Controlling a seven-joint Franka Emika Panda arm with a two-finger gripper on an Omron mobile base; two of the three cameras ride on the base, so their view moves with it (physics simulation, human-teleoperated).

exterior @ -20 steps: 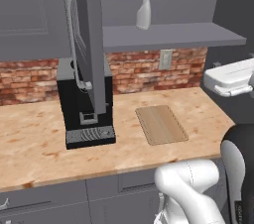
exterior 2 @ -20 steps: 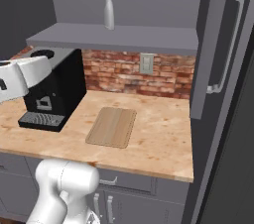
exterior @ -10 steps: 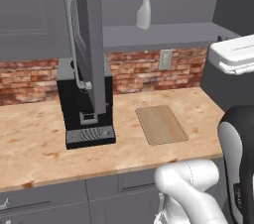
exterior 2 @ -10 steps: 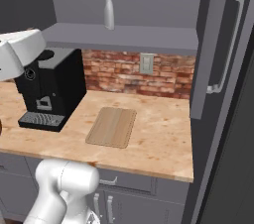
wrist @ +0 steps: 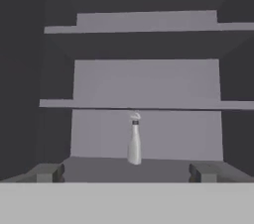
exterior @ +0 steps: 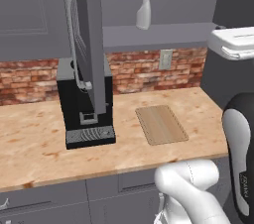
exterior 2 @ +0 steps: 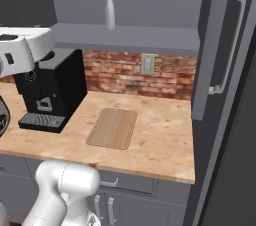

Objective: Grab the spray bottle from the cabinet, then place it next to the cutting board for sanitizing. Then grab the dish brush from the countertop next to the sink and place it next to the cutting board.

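The spray bottle [exterior: 144, 6] [exterior 2: 109, 5] stands upright on the grey shelf of the open cabinet [exterior: 163, 32] [exterior 2: 135, 36]. In the hand view the spray bottle [wrist: 134, 141] is straight ahead at some distance, centred between the fingers. My gripper [wrist: 127, 173] is open and holds nothing. The white hand [exterior: 233, 42] [exterior 2: 25, 50] hovers at about shelf height, short of the cabinet. On the countertop [exterior: 39, 139] [exterior 2: 160, 142] below the shelf, the cutting board [exterior: 161, 124] [exterior 2: 113, 128] lies flat. The dish brush and the sink are out of view.
A black coffee machine [exterior: 84, 104] [exterior 2: 47, 90] stands left of the board. Both cabinet doors [exterior: 87, 44] [exterior 2: 220, 45] hang open, one before the machine and one at the right. A wall outlet [exterior: 165, 59] sits in the brick backsplash.
The white hand has risen in both base views, from below the shelf to about its level. The bottle and the board have not moved.
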